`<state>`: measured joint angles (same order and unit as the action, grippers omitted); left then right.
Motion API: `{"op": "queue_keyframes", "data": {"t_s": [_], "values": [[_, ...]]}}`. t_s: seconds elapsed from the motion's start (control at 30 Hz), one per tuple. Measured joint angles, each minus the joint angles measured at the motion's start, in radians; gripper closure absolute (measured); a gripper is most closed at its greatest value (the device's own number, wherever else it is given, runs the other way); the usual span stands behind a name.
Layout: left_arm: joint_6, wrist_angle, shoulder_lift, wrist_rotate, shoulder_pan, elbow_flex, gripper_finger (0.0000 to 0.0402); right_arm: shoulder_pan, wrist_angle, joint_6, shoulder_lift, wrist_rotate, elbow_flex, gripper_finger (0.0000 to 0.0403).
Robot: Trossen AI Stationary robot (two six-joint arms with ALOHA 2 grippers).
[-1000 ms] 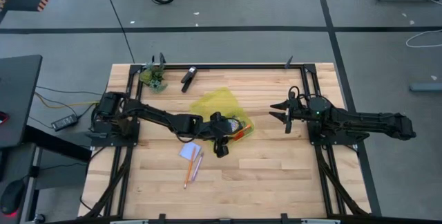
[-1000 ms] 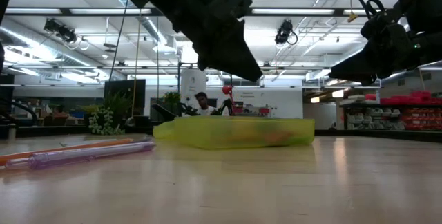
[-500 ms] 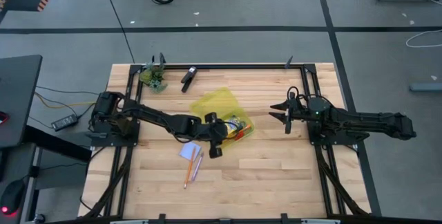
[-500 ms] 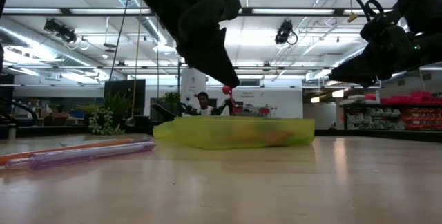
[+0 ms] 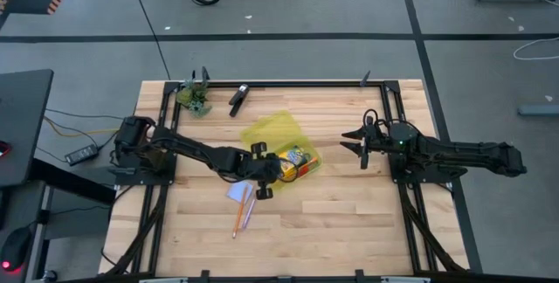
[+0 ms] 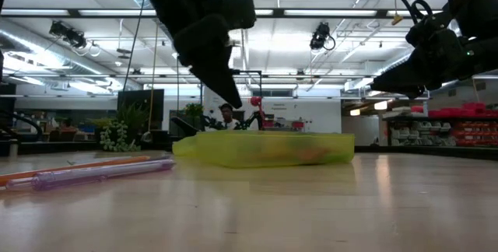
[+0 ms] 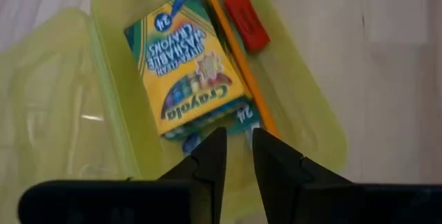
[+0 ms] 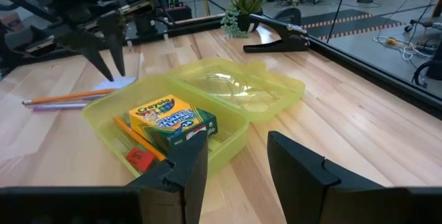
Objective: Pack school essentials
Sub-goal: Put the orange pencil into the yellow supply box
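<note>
Crayon box [image 5: 297, 157] inside yellow case [image 5: 307, 168], left tool [image 5: 263, 188] narrowly parted over its near rim, right tool [image 5: 360, 144] parted, well clear.

- Mid-bench: open case [image 5: 281, 143], holding crayon box [image 5: 294, 158], pencil [image 7: 238, 57], eraser [image 7: 246, 21].
- Left of case, on bench [image 5: 349, 222]: note pad [image 5: 239, 191], pencil, pen [image 5: 243, 213].
- Far back left: plant [image 5: 196, 98], stapler [image 5: 238, 98].

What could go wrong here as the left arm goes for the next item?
The pencil, pen and note pad lie close together, so the left gripper could nudge one while taking the other. A pencil already lies diagonally in the case beside the crayon box and eraser, leaving little room.
</note>
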<state>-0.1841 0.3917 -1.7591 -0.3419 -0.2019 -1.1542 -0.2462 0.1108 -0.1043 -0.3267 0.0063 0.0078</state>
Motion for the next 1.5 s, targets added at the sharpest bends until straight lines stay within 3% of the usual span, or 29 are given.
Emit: {"op": "queue_keyframes", "data": {"t_s": [0.63,0.9,1.5], "values": [[-0.091,-0.026,0.215,-0.034,-0.05,0.248,0.0334,0.0,0.0,0.0,0.0,0.0,0.0,0.0246],[-0.292,0.055,0.222,0.075,-0.096,0.258,0.0331,0.0,-0.008,0.0,0.0,0.0,0.0,0.0246],[-0.472,0.122,0.221,0.102,-0.229,0.258,0.0329,0.0,-0.009,0.0,0.0,0.0,0.0,0.0246]]}}
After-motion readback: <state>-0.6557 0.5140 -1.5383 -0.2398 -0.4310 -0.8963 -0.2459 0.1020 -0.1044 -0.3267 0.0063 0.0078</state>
